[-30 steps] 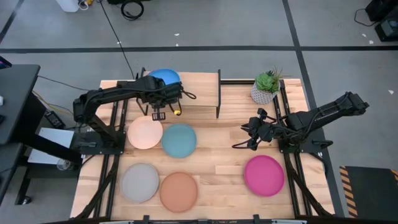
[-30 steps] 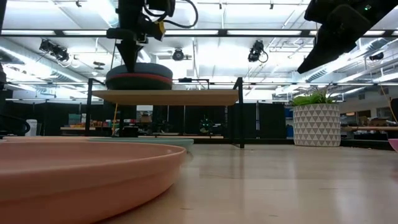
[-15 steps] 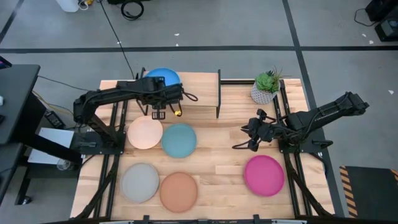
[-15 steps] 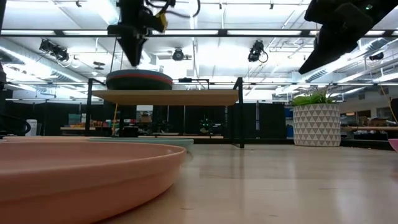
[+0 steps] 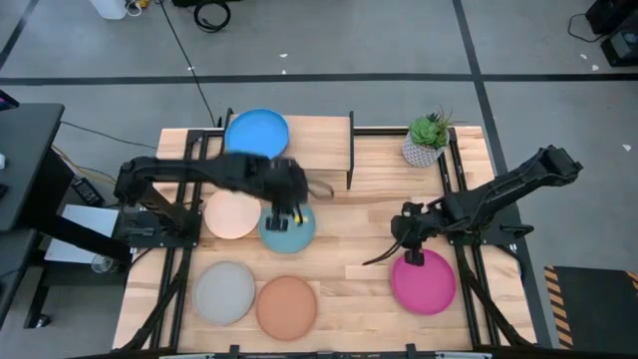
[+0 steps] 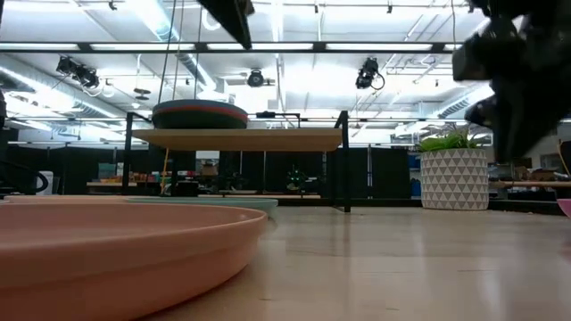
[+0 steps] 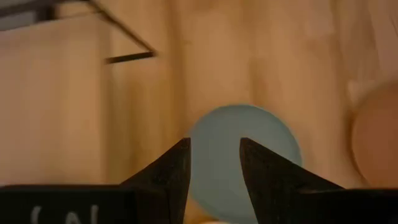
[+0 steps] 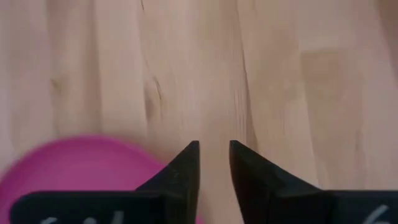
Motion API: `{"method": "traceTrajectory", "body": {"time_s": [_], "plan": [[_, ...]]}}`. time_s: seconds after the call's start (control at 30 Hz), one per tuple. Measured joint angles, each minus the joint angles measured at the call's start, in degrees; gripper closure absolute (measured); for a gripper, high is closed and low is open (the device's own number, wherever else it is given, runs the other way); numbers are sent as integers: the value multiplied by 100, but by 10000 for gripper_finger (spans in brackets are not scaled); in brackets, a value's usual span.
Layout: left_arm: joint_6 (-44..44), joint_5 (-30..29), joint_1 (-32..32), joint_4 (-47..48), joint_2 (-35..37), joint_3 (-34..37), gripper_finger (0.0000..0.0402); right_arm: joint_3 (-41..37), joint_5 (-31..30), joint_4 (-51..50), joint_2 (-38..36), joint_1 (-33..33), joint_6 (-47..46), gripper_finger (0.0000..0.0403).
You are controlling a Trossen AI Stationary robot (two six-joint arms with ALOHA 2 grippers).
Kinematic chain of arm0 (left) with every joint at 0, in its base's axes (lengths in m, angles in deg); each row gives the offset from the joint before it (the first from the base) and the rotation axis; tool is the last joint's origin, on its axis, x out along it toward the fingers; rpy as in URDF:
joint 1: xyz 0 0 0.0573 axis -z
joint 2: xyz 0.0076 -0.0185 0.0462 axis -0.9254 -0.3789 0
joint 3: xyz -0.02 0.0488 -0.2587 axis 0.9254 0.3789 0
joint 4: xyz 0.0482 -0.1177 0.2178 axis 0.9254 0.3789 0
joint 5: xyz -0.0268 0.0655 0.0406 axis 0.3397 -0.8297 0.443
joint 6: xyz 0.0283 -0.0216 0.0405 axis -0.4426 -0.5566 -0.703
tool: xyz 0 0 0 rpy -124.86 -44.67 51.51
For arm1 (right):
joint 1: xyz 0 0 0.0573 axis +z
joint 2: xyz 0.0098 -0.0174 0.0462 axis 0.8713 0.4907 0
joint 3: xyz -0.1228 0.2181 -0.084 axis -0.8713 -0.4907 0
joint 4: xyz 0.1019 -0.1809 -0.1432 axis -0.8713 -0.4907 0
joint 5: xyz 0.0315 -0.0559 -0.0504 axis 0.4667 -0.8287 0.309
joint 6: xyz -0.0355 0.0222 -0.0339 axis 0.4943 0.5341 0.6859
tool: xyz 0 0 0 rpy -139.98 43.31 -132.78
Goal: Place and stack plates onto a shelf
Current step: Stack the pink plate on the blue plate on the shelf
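High view: small wooden-topped shelf on thin black legs (image 5: 304,140) at far side of slatted wooden tabletop (image 5: 349,259), carrying stack topped by bright blue round plate (image 5: 257,132). Loose on tabletop, all lying flat, faces up: cream plate (image 5: 227,215), light blue plate (image 5: 289,231), grey plate (image 5: 223,292), terracotta plate (image 5: 286,306), magenta plate (image 5: 424,282).

Left gripper (image 5: 288,213) above light blue plate, fingers parted, holding nothing. Right gripper (image 5: 409,242) just over far rim of magenta plate, fingers apart with narrow gap, empty.

Handling, judged: plates rigid, light, matte, so probably not slippery; shallow raised rim only sensible pinch point. Round, hence no long axis; any rim position equally usable.

Potted green plant (image 5: 427,139) beside shelf, clear of both arms.
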Motion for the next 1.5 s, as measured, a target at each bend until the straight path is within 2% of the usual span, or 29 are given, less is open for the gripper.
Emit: {"method": "traceTrajectory", "body": {"time_s": [0.1, 0.2, 0.37, 0.73, 1.1, 1.2, 1.27, 1.5], "plan": [[46, 14, 353, -380, -3, 560, 258, -24, 162, -3, 162, 43, 19, 275], [207, 22, 675, -844, -3, 1029, 258, -24, 574, 9, 263, 38, 180, 247], [417, 14, 1111, -1275, -3, 1475, 258, -24, 880, 20, 544, 15, 391, 241], [934, -13, 1481, -1436, -3, 1557, 258, -24, 1034, 1, 1352, 16, 828, 279], [883, -13, 1488, -1441, -9, 1557, 258, -24, 1016, 311, 1425, -135, 775, 359], [477, -139, 1549, -1479, -87, 1570, 258, -21, 1129, 485, 1428, -287, 772, 380], [132, -457, 1631, -1666, -183, 1587, 258, -21, 1262, 630, 1428, -429, 774, 388], [-1182, -1336, 2005, -2167, -703, 1592, 239, -21, 1407, 1194, 1443, -1009, 728, 380]]}}
